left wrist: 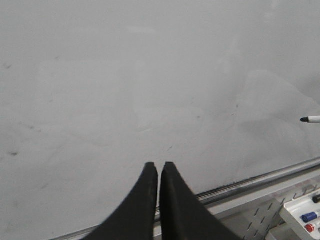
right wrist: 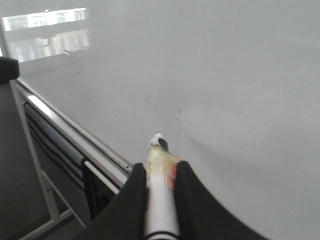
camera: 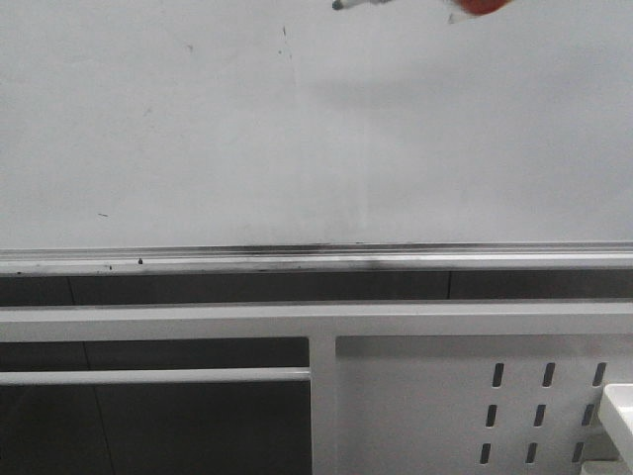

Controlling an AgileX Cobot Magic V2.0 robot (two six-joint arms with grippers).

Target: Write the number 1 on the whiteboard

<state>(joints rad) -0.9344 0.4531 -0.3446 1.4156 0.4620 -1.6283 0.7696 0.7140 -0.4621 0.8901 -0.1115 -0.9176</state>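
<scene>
The whiteboard [camera: 297, 139] fills most of the front view, glossy white with faint specks and a silver rail [camera: 316, 259] along its near edge. No black stroke of the number 1 shows on it. My right gripper [right wrist: 160, 170] is shut on a white marker pen [right wrist: 161, 200] whose black tip [right wrist: 162, 142] points toward the board. In the front view only the pen tip [camera: 348, 5] and a red bit of the gripper [camera: 480, 8] show at the top edge. The pen tip also shows in the left wrist view [left wrist: 310, 119]. My left gripper [left wrist: 158, 166] is shut and empty over the board [left wrist: 150, 75].
A white perforated metal frame [camera: 465, 396] runs below the board's rail. A white tray [left wrist: 302, 212] holding blue and red markers sits by the frame. A window reflection [right wrist: 47, 32] shows on the board's far part.
</scene>
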